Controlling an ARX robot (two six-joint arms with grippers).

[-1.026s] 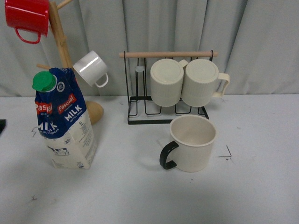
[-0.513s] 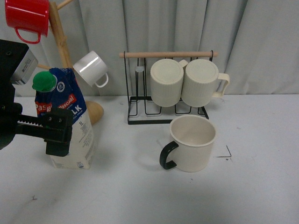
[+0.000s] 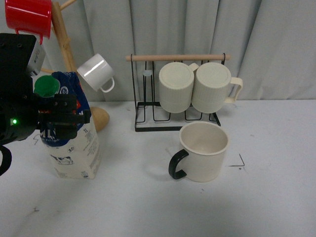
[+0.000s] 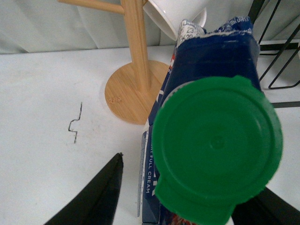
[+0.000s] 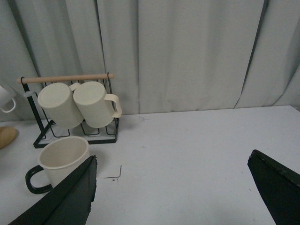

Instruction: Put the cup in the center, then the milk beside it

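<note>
White table: tall blue-and-cream milk carton with green cap upright near left edge; cream-white mug with black handle mid-table, so first step looks met. Left gripper straddles carton's top, jaws apart, gap visible one side. Right gripper spread, empty. Risk: high grip may tip carton on closing

Left arm housing matte black and blocky, green indicator light lit, grey panel, right gripper fingers black, tapered.

light: bright, even, diffuse | shadows: faint, soft-edged, on table by cup and milk | focus: front view sharp; close-up cap slightly soft
</note>
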